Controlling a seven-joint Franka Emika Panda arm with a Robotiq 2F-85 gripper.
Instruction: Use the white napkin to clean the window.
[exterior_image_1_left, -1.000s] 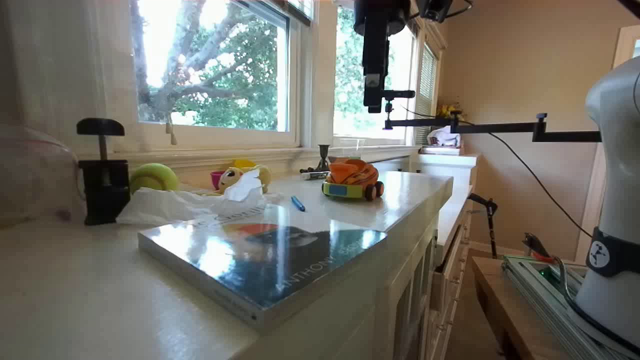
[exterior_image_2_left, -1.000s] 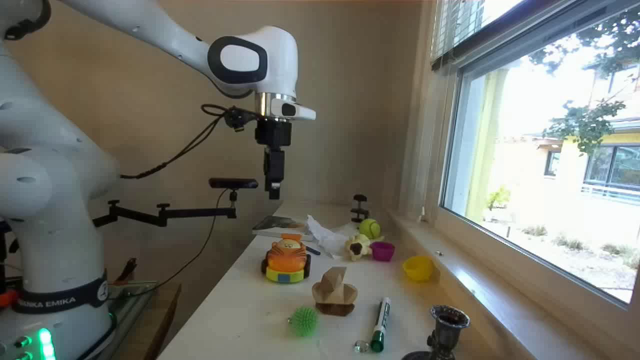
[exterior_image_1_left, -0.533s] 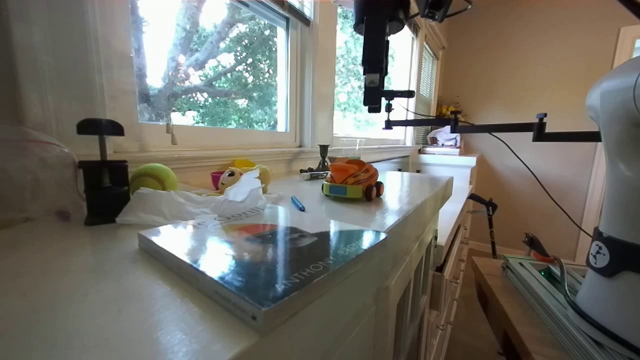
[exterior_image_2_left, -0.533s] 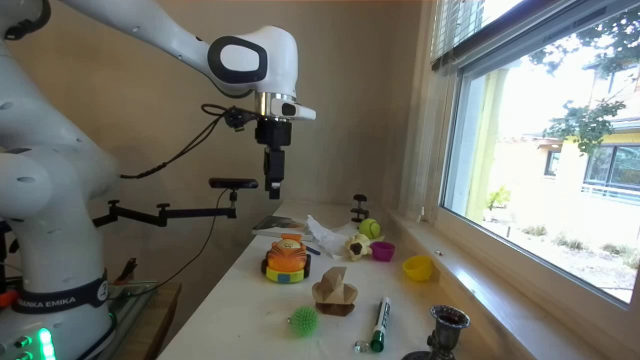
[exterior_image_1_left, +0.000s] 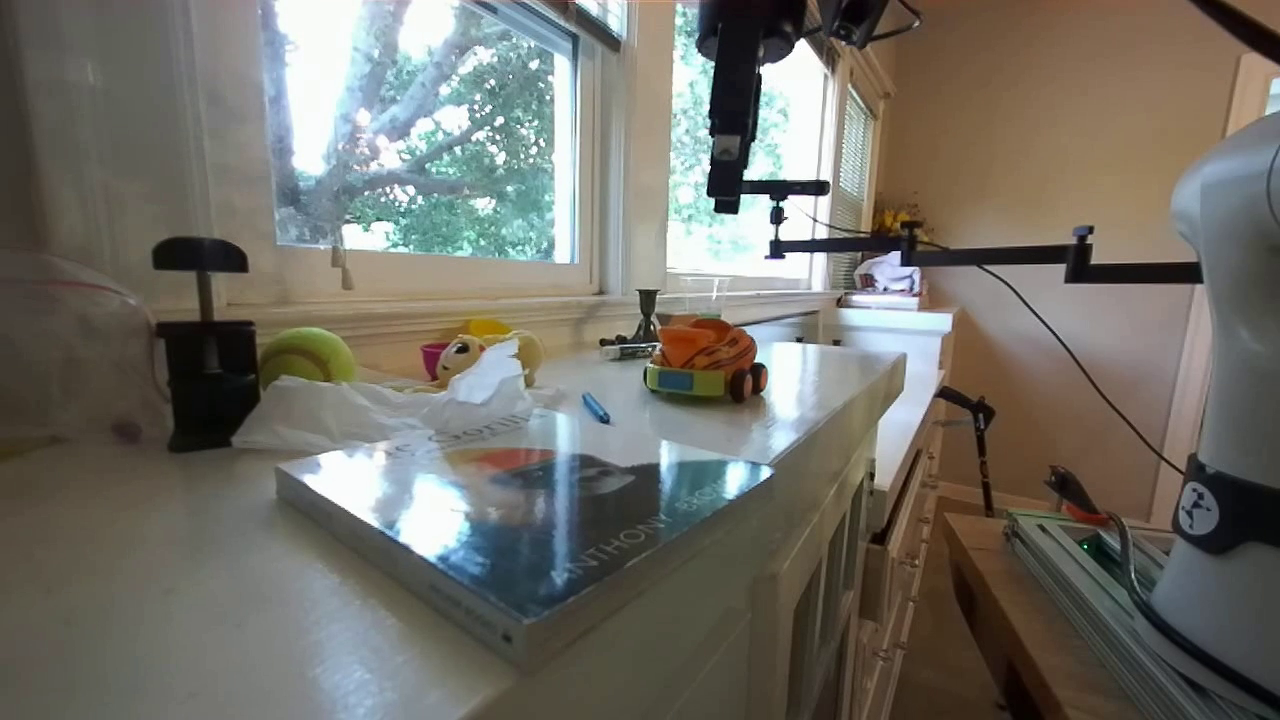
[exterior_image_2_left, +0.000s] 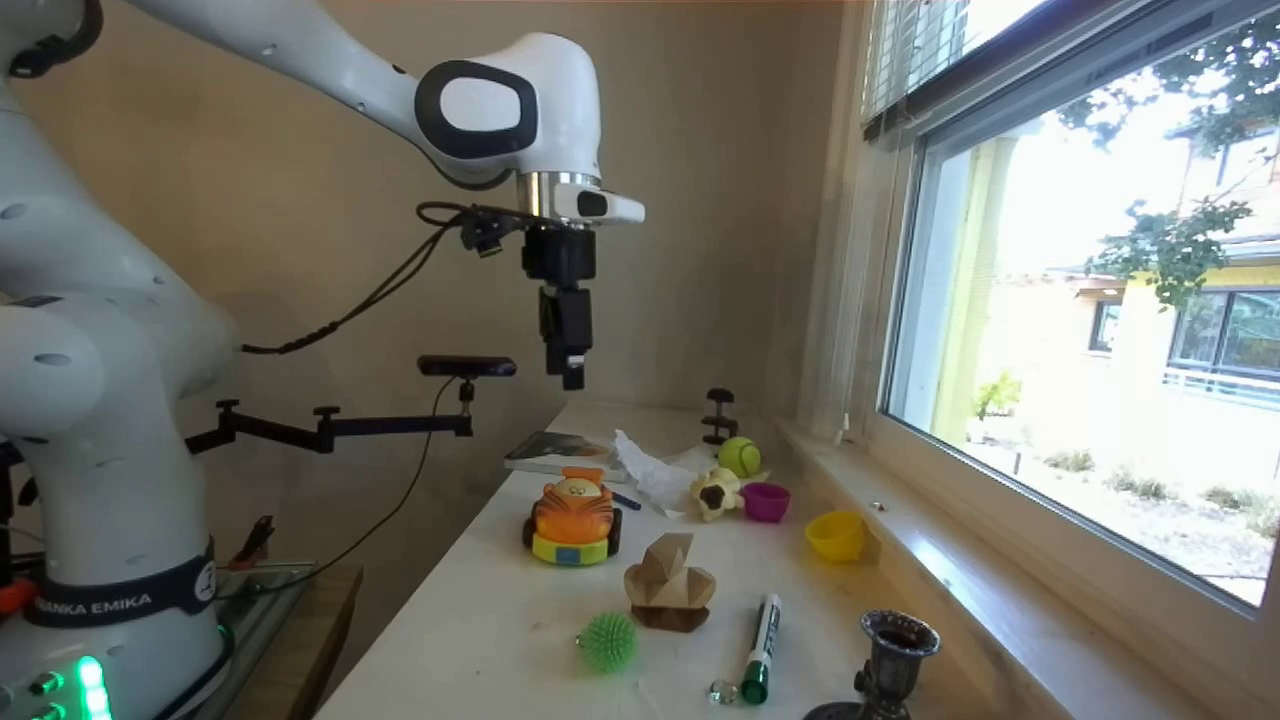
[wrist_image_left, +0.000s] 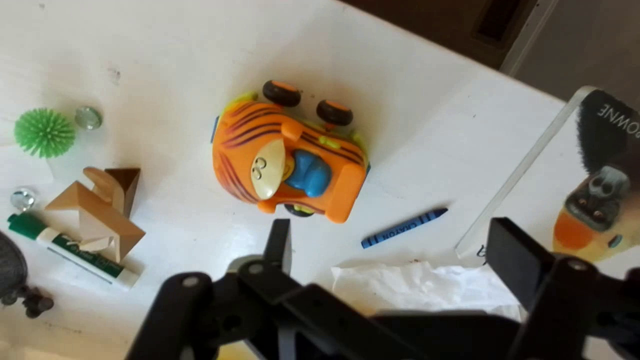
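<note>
The white napkin (exterior_image_2_left: 655, 475) lies crumpled and spread on the white counter, with a raised peak (exterior_image_1_left: 495, 375) in an exterior view. In the wrist view the napkin (wrist_image_left: 420, 287) shows beyond the gap between the fingers, its lower part hidden by the gripper body. My gripper (wrist_image_left: 394, 237) is wide open with nothing held. In both exterior views the gripper (exterior_image_2_left: 573, 382) points down, well above the counter and apart from everything on it. The window (exterior_image_2_left: 1080, 400) rises beside the counter in its white frame; in an exterior view the window (exterior_image_1_left: 430, 140) shows branches and leaves.
An orange toy car (wrist_image_left: 290, 160), a blue crayon (wrist_image_left: 404, 228) and a book (exterior_image_1_left: 520, 510) lie near the napkin. A tennis ball (exterior_image_2_left: 739, 457), black clamp (exterior_image_1_left: 205, 370), puppy toy (exterior_image_2_left: 716, 494), purple cup (exterior_image_2_left: 766, 502) and yellow cup (exterior_image_2_left: 837, 537) stand nearer the window. A candlestick (exterior_image_2_left: 893, 650) is farther along.
In the last half second the arm and gripper have shifted slightly upward and toward the window side, with a small tilt. The gripper has stayed open. The objects on the counter have not moved.
</note>
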